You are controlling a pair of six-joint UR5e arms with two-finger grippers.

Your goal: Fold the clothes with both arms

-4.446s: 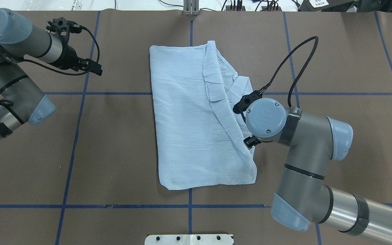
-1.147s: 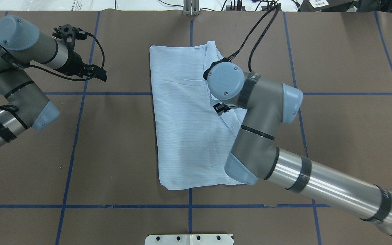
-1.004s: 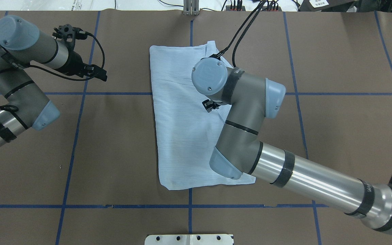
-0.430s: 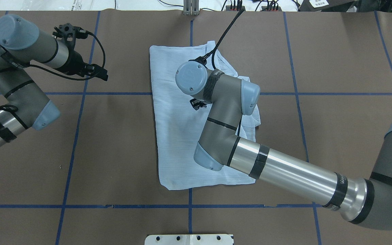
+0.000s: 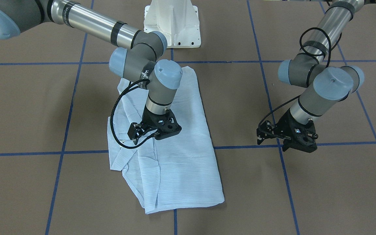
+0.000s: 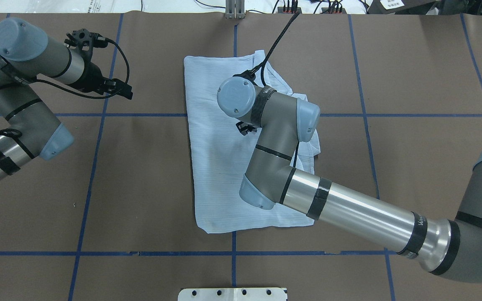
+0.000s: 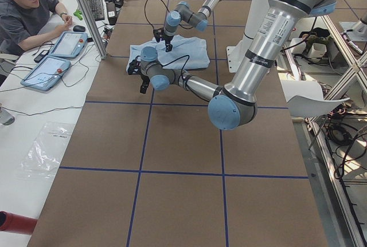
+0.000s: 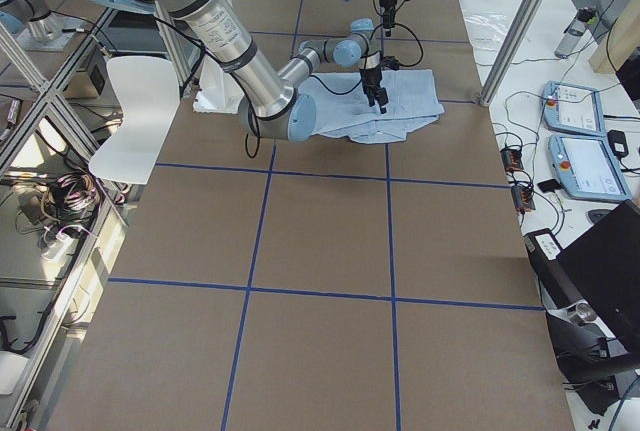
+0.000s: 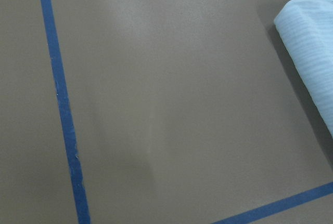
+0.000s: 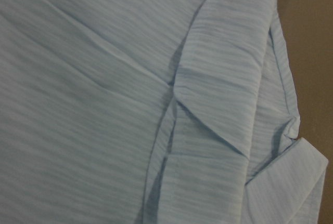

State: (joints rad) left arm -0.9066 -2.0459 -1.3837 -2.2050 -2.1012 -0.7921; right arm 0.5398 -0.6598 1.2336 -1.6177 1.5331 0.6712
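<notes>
Since the first overhead picture, some four seconds back, my right arm (image 6: 349,213) has swung in from the right edge of the shirt (image 6: 211,167) to a station over its middle. In the last fraction of a second it has hardly shifted. A flap of cloth (image 5: 117,156) now lies out past that right edge, where the folds sat closer in before. My left arm (image 6: 27,121) has barely moved.

Table (image 6: 149,188): brown surface, divided into large squares by blue tape lines (image 6: 140,115). A white pedestal base (image 5: 171,23) stands at my edge.

Right arm: reaches diagonally over the near right part of the shirt, with the wrist bent downward.

Left arm: folded back on my left side, well apart from the shirt.

Shirt: light blue, finely striped, lying flat at the table's centre as a long rectangle whose long axis runs away from me. The left edge is straight. The right side is layered with overlapping folds, and the flap spills onto the table there.

Right gripper (image 5: 165,134): points down over the far half of the shirt, close above the cloth. I cannot tell how wide its jaws stand, but they pinch no fabric; its wrist view shows only creased cloth.

Left gripper (image 5: 300,147): hangs over bare table beside a tape crossing, with nothing hanging from it — the jaw opening cannot be told. Its wrist view catches one shirt edge at the right.
</notes>
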